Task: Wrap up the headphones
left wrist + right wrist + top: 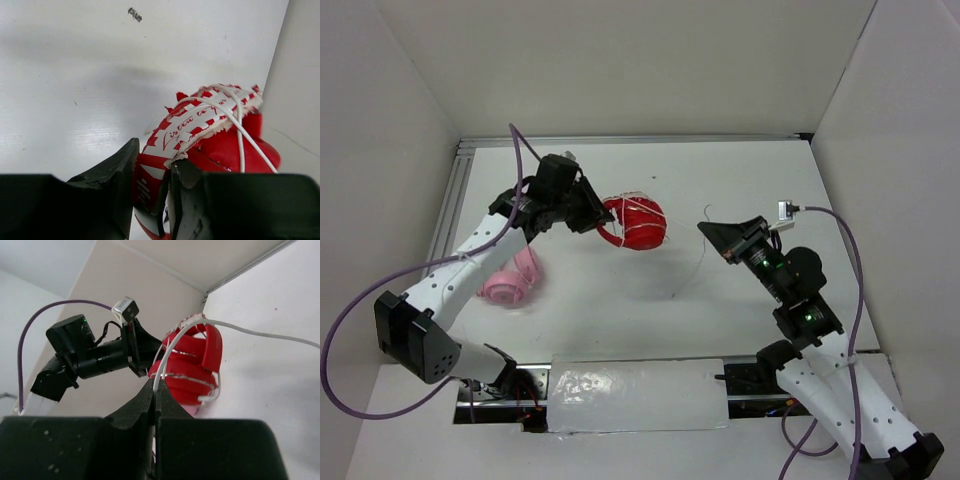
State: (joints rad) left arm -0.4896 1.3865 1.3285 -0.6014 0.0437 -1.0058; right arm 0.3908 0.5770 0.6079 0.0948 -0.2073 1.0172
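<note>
Crosswise, headphones (635, 222), headband (175, 135) end tight in the left pincer (155, 185), white cable (162, 362) tight in the right pincer (154, 390).

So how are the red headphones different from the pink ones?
The red headphones are bright red; the pink headphones are pale. The left gripper pinches the red headphones, which have white cable wound round them; the pink headphones lie ungripped on the table under the left arm. Both are near that arm.
</note>
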